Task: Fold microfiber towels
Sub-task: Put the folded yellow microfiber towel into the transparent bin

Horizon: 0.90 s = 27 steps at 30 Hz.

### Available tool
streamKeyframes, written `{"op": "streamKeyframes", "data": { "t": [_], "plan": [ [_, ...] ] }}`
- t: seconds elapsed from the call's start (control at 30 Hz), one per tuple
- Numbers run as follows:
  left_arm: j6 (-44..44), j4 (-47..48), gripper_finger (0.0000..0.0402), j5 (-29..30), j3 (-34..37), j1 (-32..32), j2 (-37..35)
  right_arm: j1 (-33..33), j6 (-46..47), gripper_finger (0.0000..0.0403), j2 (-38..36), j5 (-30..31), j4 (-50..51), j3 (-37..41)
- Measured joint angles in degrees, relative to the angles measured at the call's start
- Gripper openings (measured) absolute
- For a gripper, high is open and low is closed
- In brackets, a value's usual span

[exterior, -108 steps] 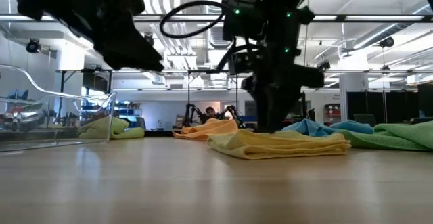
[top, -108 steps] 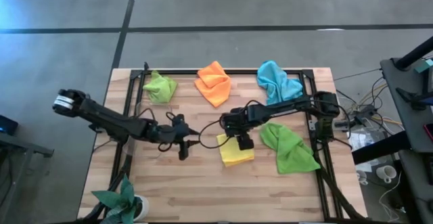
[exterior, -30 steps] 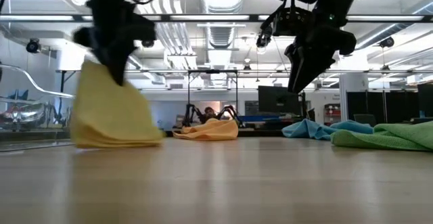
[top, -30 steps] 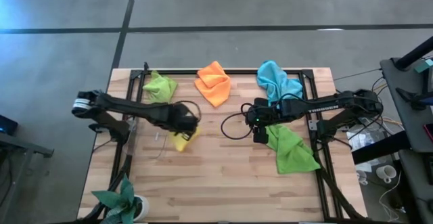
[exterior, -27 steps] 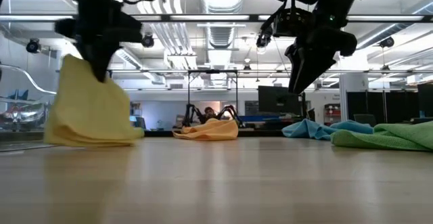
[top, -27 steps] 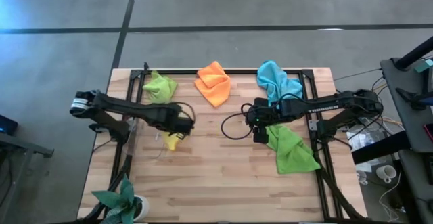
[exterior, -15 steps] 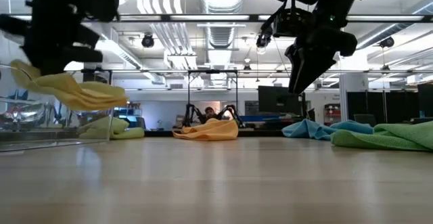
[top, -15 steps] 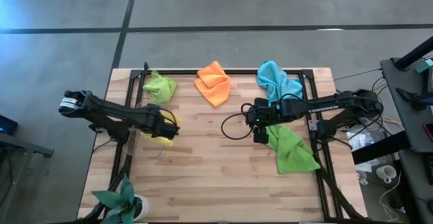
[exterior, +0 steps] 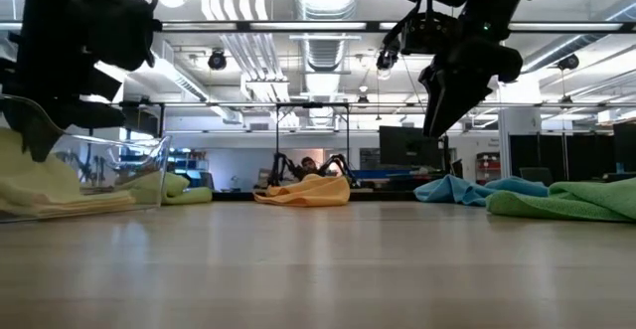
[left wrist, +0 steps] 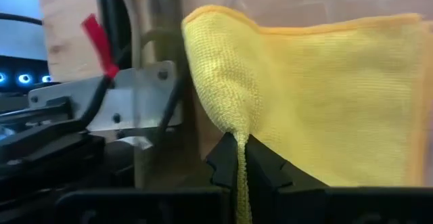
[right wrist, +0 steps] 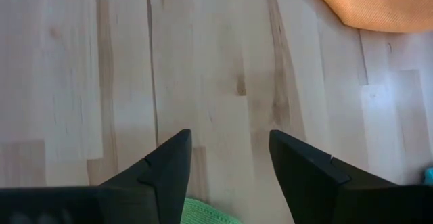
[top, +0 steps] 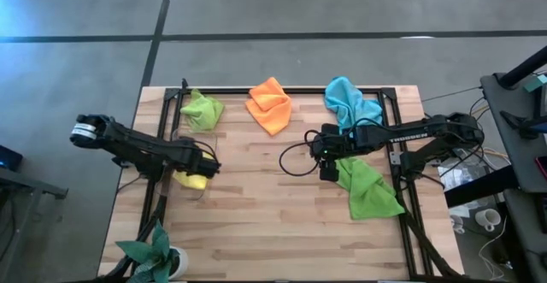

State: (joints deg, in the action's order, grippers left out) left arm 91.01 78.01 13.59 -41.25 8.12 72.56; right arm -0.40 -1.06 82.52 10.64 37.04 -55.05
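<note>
Left gripper (top: 205,168) at the left edge of the wooden surface (top: 273,223) in the high view, clamped on the yellow towel (top: 190,179); in the left wrist view, a fold of that yellow cloth (left wrist: 304,95) pinched between the two dark fingers (left wrist: 223,160), the rest spread broadly beyond them. In the low view, the yellow towel (exterior: 40,185) at the far left of the frame, seen through the wall of a clear plastic container (exterior: 129,160); whether inside it or only behind it, cannot tell.

Right gripper (top: 328,171) right of centre in the high view, jaws apart and holding nothing, just beside the upper edge of the darker green towel (top: 367,187). In the right wrist view, the two fingers (right wrist: 169,166) spread wide over bare wood, a sliver of green cloth (right wrist: 206,210) at the bottom between them and an orange edge (right wrist: 379,7) in the upper right corner. In the low view, right gripper (exterior: 447,100) raised above the surface in the upper right of the frame.

Along the top of the surface in the high view: lime green towel (top: 202,109) at upper left, orange towel (top: 270,103) at upper centre, light blue towel (top: 350,102) at upper right, all crumpled. Potted plant (top: 154,253) at the lower left corner.
</note>
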Motion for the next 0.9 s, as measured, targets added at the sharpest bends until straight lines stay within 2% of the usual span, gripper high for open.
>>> {"op": "streamKeyframes", "data": {
  "t": [0.1,0.2,0.53,0.67,0.8,0.9],
  "plan": [
    [-1.1,0.1,0.0001,0.0,0.0,0.0,0.6,0.0,0.6,0.0193,0.0,0.0,0.0,0.0],
    [-2.9,0.1,0.0020,-0.1,0.0,0.0,1.3,0.0,0.7,0.0194,0.0,0.0,0.0,0.0],
    [-8.0,3.6,0.0142,-0.2,-3.2,0.0,0.8,0.0,0.6,0.0193,0.0,0.0,0.0,0.0],
    [-10.6,3.2,0.0153,3.6,-6.9,0.0,0.4,0.0,0.6,0.0192,0.0,0.0,0.5,0.0],
    [-18.0,-6.8,0.0155,9.7,-8.6,0.0,0.4,0.0,0.9,0.0192,-0.4,0.0,3.9,-0.4],
    [-17.3,-7.0,0.0153,10.2,-8.4,-1.3,0.7,0.0,1.9,0.0192,-2.4,0.0,4.9,-1.1]
  ]
}}
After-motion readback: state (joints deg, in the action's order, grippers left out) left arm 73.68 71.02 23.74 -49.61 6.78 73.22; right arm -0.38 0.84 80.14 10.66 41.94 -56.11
